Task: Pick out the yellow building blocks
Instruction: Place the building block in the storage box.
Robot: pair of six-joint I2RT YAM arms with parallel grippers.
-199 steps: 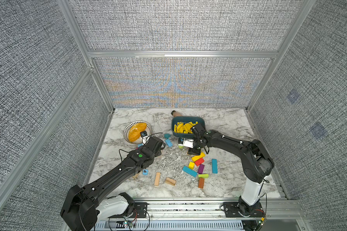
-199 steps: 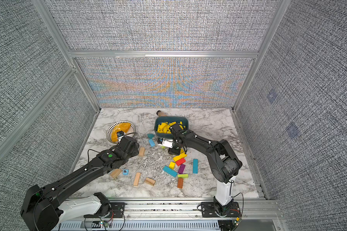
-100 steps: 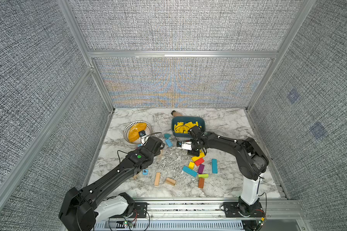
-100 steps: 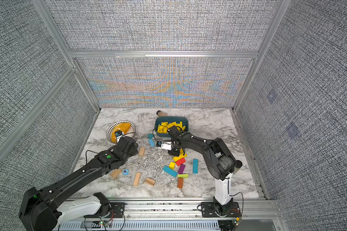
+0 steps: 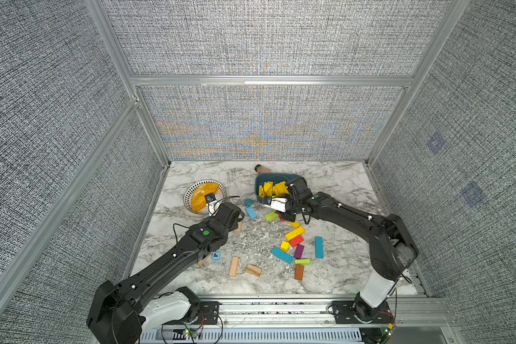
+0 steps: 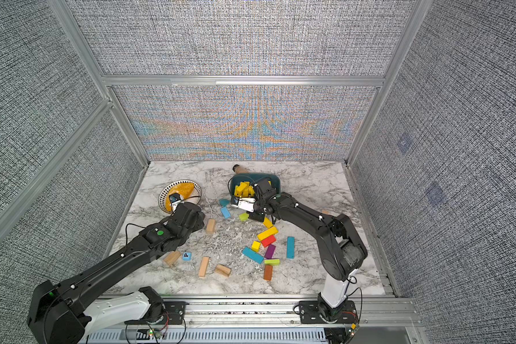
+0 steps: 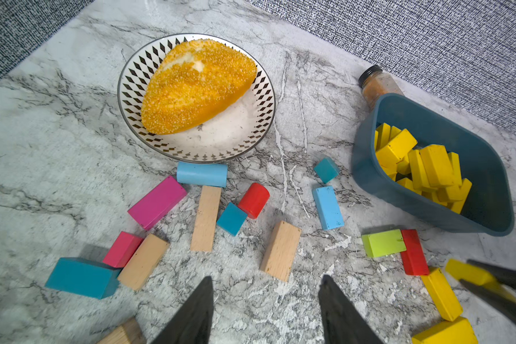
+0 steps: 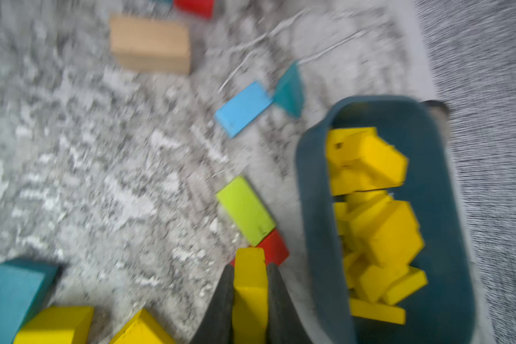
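1. Right gripper (image 8: pixel 249 268): jaws clamped on a yellow bar (image 8: pixel 249 293), which is pinched between both fingers with its end poking out past the tips; this wrist view is blurred
2. The bar is just outside the wall of the bin (image 8: pixel 316 208), close to a red block (image 8: pixel 276 247); I cannot tell if it touches the table (image 7: pixel 42 149)
3. Left gripper (image 7: pixel 266 278): jaws about half apart and holding nothing, with the tips over bare table and a wood block (image 7: pixel 280 250) just ahead of them
4. Yellow blocks (image 7: pixel 429 166): most are heaped in the bin, seen in both top views (image 5: pixel 276 188) (image 6: pixel 241 188)
5. Some are loose on the table near the right arm (image 5: pixel 340 211): a long one (image 5: pixel 294 233) against a red one, and a cube (image 5: pixel 284 246) just beside them
6. A lime block (image 7: pixel 383 242) touches the red block, near the bin's wall
7. A plate (image 7: pixel 259 128) with bread (image 7: pixel 197 95) sits well apart from the bin
8. A jar (image 7: pixel 379 85) lies on its side behind the bin, touching it
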